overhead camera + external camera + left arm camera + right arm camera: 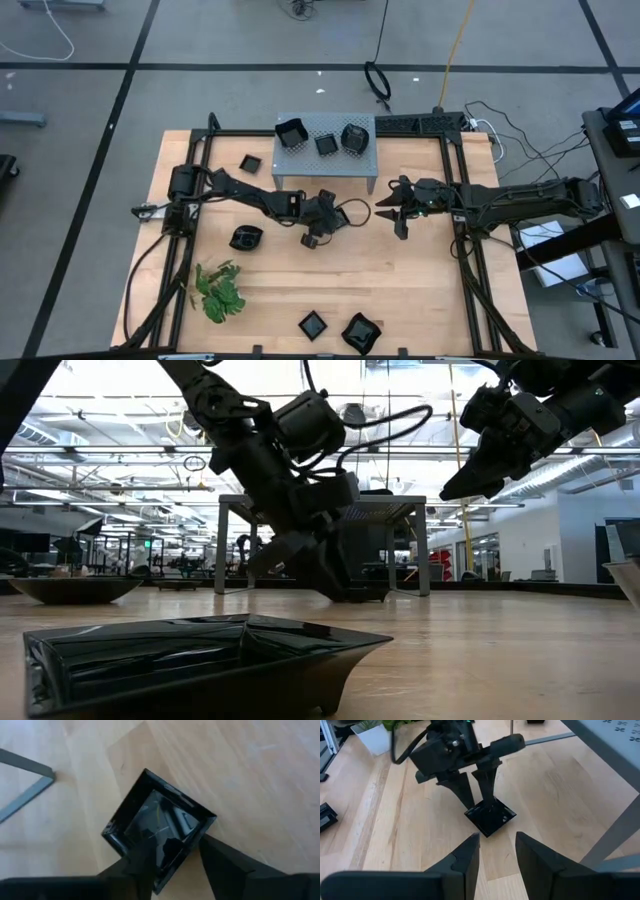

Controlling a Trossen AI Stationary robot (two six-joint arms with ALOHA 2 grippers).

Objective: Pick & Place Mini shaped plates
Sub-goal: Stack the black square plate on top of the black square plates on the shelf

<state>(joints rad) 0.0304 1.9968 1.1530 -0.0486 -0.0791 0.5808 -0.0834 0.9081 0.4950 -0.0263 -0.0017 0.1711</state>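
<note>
Square plate rim between left claw's closing fingers, on table.

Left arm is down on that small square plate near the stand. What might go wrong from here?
1. The left gripper is closing on only one rim of the small square plate, near a corner. The dish is glossy, so it may slip or swing as it lifts.
2. The grey stand already carries three plates; a careless placement there may knock one.
3. The right gripper hovers with open jaws close by, so the arms could clash on the way to the stand.
</note>
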